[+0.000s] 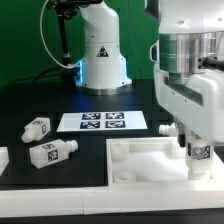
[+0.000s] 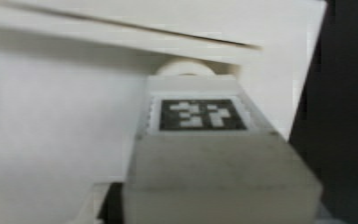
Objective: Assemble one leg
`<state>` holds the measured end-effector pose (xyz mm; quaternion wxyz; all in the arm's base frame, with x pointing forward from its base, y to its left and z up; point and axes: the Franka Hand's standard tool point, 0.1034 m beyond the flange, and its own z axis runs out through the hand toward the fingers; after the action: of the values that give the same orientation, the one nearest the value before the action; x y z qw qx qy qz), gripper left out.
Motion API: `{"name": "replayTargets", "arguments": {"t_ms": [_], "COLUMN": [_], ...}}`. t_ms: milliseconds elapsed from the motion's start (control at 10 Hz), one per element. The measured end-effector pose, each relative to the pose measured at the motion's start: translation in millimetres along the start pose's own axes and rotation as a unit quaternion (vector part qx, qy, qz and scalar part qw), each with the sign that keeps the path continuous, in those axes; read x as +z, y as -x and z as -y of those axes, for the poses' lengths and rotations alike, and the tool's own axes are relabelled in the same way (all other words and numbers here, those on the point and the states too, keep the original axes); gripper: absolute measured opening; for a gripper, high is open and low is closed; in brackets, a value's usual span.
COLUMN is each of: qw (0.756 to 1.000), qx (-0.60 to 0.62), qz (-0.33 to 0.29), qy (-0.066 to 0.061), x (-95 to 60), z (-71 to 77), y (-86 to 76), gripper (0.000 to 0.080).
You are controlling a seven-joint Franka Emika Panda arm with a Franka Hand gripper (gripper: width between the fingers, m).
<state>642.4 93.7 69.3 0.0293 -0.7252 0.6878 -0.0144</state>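
Note:
My gripper [image 1: 197,150] is shut on a leg [image 1: 199,152], a stubby white post with a black-and-white tag. It holds the leg at the near right corner of the large white tray-like piece [image 1: 135,170]. In the wrist view the leg [image 2: 202,150] fills the middle. Its tag faces the camera and its round end [image 2: 185,70] points at the white piece [image 2: 51,110], close to a raised edge. I cannot tell whether they touch. The leg hides my fingers in the wrist view. Two more legs [image 1: 38,127] [image 1: 53,152] lie on the black table at the exterior view's left.
The marker board [image 1: 102,121] lies flat behind the white piece. The arm's base [image 1: 103,55] stands at the back. Another white part [image 1: 3,160] shows at the exterior view's left edge. My arm's large white body [image 1: 195,70] fills the right side.

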Motion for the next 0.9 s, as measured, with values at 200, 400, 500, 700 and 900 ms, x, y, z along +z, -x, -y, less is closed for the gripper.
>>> {"name": "replayTargets", "arguments": {"t_ms": [200,400,500,700,900], "qw": [1.0,1.0,0.993,0.962,0.944], "qx": [0.027,-0.016,-0.117,-0.274,-0.33], "qz": [-0.001,-0.002,0.003,0.012,0.013], "qy": [-0.006,-0.006,0.005,0.007,0.004], "x": [-0.1,-0.3,-2.4,-5.5,-8.2], "z": [-1.7,-1.8,-5.0,-6.6,-9.9], "y": [0.4,1.1,4.7,8.0,9.3], "gripper": [0.0285,0.0285,0.0445,0.0626,0.0645]}}
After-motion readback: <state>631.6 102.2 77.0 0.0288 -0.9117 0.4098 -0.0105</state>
